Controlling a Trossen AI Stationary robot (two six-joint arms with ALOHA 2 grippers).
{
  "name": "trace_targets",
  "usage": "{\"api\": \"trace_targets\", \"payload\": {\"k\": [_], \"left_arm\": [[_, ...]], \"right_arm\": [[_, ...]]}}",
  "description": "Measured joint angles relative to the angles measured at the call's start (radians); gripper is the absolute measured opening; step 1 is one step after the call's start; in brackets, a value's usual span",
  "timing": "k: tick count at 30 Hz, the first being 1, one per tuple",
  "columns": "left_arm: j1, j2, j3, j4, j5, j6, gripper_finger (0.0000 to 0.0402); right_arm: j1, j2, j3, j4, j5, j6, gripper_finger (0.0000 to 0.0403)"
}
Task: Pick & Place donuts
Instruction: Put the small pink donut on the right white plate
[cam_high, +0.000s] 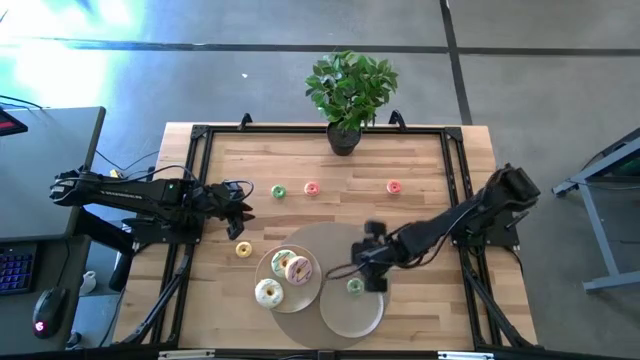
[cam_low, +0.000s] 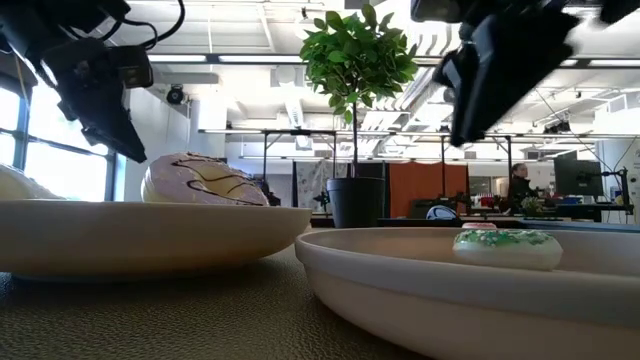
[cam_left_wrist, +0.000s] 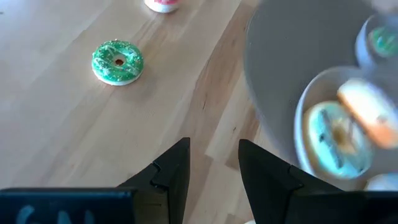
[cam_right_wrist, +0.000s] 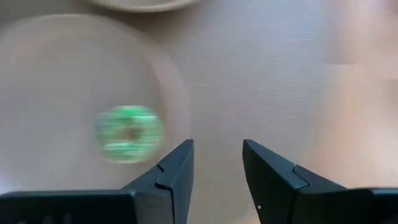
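Three larger donuts, green-white, pink and white, lie on the left beige plate. A green mini donut lies flat on the right beige plate; it also shows in the right wrist view. On the wood lie mini donuts: green, pink, red and yellow. My right gripper is open and empty, above the mat just beside the green mini donut. My left gripper is open and empty over the wood, left of the green mini donut.
Both plates sit on a round grey-brown mat at the table's near middle. A potted plant stands at the far edge. Black frame rails run along the table's left, right and far sides.
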Motion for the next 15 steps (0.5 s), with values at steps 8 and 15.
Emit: {"api": "trace_targets", "payload": {"k": [8, 15], "left_arm": [[0.0, 0.0, 0.001, -0.015, 0.139, -0.021, 0.0135], [0.0, 0.0, 0.001, -0.02, 0.138, 0.024, 0.0135]], "right_arm": [[-0.128, -0.121, -0.101, -0.15, 0.231, 0.003, 0.0142], [-0.355, -0.136, -0.293, -0.098, 0.195, 0.001, 0.0151]]}}
